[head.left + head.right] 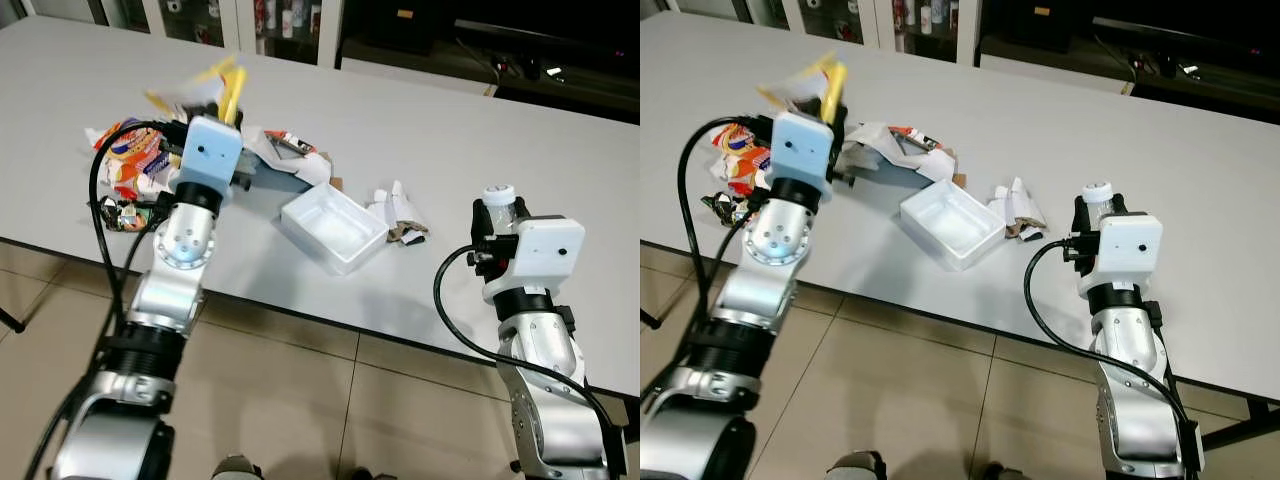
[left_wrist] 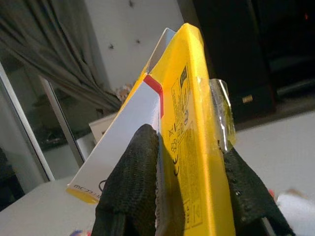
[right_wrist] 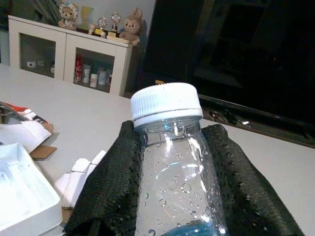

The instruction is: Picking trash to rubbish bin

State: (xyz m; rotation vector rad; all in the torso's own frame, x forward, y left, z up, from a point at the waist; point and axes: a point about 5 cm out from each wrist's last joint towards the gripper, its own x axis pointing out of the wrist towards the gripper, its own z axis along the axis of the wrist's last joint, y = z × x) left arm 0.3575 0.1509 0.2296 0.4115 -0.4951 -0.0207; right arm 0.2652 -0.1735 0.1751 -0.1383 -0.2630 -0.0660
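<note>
My left gripper (image 2: 189,182) is shut on a flat yellow and white carton (image 2: 182,128), held up above the trash pile (image 1: 135,160) at the table's left. In the eye views the carton (image 1: 225,85) looks blurred. My right gripper (image 3: 170,172) is shut on a clear plastic bottle (image 3: 172,162) with a white cap, upright near the table's front right edge (image 1: 497,205).
On the white table (image 1: 450,130) lie a white foam tray (image 1: 333,228), crumpled paper and cardboard scraps (image 1: 400,215), and colourful wrappers (image 1: 735,160). Beyond the table stand a cabinet with glass doors (image 3: 74,59) and a dark TV unit (image 1: 1160,40). A tiled floor (image 1: 300,400) lies below.
</note>
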